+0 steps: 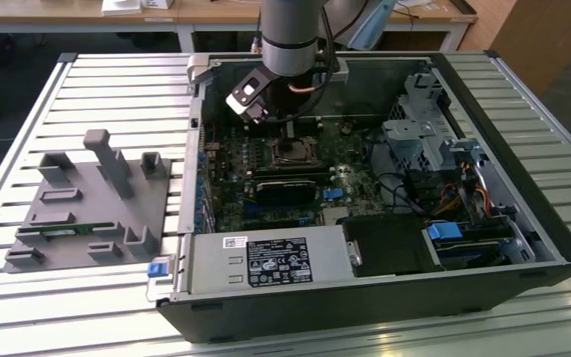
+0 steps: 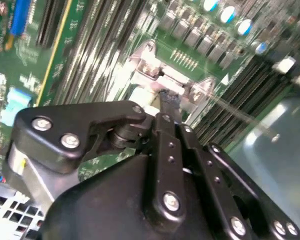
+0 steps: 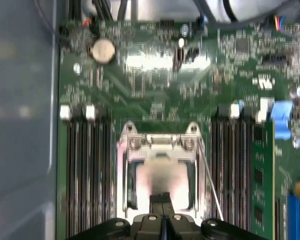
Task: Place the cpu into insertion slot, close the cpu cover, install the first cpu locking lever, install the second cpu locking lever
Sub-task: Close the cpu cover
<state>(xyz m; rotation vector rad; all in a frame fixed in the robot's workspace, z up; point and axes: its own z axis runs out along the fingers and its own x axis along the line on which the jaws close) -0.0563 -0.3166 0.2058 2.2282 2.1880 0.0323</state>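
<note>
One grey parts fixture (image 1: 87, 201) sits well off to the exterior view's left of the insertion slot (image 1: 291, 154), outside the open computer case (image 1: 365, 301) on a slatted table (image 1: 117, 82). Over the slot, the arm's gripper (image 1: 288, 132) comes straight down from above, hanging just over the socket with its tips close to the metal frame. In the first wrist view a pale, dull square that appears to be the cpu (image 3: 162, 172) lies inside the slot, directly ahead of and below the fingertips (image 3: 159, 200). The silvery cpu cover (image 3: 125, 180) seems to frame it, though whether it lies fully flat cannot be told. Beside the slot, a thin wire locking lever (image 3: 210, 180) slants along the socket's edge, apparently unlatched, its long axis running at an angle to the memory slots (image 3: 230, 170) that flank the slot. The fingers are pressed together in both wrist views, and nothing can be made out gripped between them.
</note>
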